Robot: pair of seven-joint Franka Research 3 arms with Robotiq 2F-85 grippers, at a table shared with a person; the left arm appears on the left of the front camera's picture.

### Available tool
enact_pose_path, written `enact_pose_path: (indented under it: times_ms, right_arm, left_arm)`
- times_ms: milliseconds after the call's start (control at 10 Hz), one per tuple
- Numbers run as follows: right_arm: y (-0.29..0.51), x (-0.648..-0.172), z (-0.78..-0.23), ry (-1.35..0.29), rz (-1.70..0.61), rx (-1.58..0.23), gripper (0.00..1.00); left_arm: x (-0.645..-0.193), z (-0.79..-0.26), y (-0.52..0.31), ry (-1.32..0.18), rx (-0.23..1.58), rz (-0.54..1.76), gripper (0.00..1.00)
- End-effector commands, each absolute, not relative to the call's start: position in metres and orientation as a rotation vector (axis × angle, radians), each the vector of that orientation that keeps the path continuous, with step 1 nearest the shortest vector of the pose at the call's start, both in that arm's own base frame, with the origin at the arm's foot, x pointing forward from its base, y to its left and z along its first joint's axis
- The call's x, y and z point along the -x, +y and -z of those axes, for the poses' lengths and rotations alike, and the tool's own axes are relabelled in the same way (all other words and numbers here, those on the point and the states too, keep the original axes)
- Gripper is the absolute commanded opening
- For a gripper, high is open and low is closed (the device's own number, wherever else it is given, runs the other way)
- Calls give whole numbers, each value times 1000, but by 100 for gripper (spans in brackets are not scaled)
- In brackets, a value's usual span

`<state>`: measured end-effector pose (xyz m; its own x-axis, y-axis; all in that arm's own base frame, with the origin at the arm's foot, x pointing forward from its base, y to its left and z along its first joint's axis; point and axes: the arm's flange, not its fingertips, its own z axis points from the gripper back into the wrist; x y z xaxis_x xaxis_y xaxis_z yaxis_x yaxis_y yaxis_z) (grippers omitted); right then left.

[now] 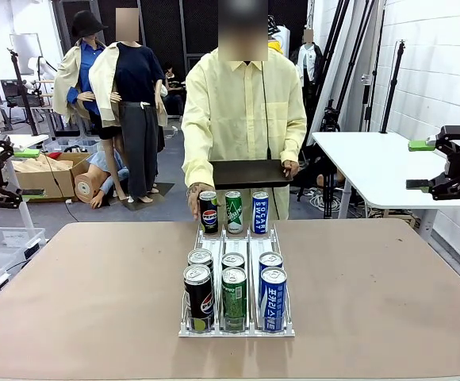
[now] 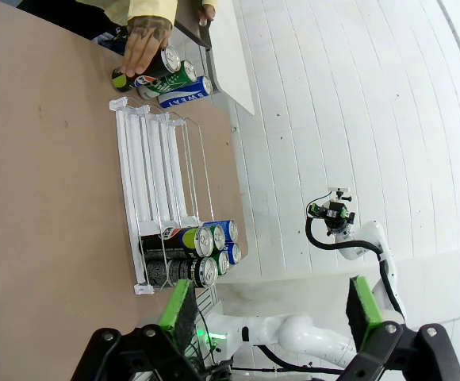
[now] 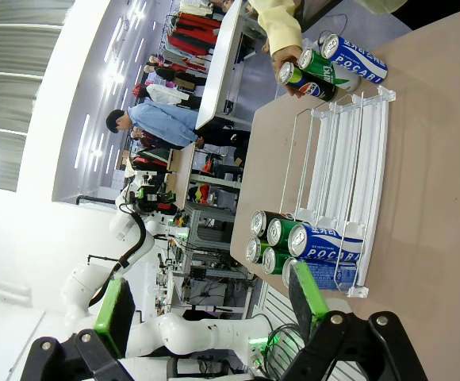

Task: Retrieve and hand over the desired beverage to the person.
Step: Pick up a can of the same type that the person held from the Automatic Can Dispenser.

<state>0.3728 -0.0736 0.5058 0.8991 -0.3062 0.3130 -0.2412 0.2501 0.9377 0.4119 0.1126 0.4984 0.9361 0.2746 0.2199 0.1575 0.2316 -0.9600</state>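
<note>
A white wire rack (image 1: 250,244) lies mid-table with three lanes. At its far end stand a black Pepsi can (image 1: 208,213), a green can (image 1: 234,212) and a blue Pocari Sweat can (image 1: 260,212). Several more black, green and blue cans (image 1: 234,290) crowd the near end. The person (image 1: 242,111) stands at the far side with one hand (image 1: 193,197) on the far black can and the other holding a dark tray (image 1: 250,172). My left gripper (image 1: 30,171) (image 2: 270,309) hangs open off the table's left side, and my right gripper (image 1: 419,165) (image 3: 212,305) hangs open off its right side. Both are far from the cans.
A white side table (image 1: 373,163) stands at the back right beneath my right gripper. Boxes and a clear bin (image 1: 0,242) sit on the floor at the left. The brown tabletop (image 1: 87,302) is bare on both sides of the rack.
</note>
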Motion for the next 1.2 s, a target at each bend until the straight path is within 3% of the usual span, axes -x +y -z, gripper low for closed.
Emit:
enact_pose_path:
  times_ms: [0, 700, 1100]
  right_arm:
    - [-73, -374, -508, -493, 36, -1344, 100]
    - [-73, -374, -508, -493, 36, -1344, 100]
    - [-73, -374, -508, -493, 36, -1344, 100]
  left_arm:
    - [-409, -500, 112, -393, 1338, -88, 100]
    - [-412, -498, 113, -379, 1344, -83, 100]
    - [-422, -524, 17, -241, 1064, 56, 100]
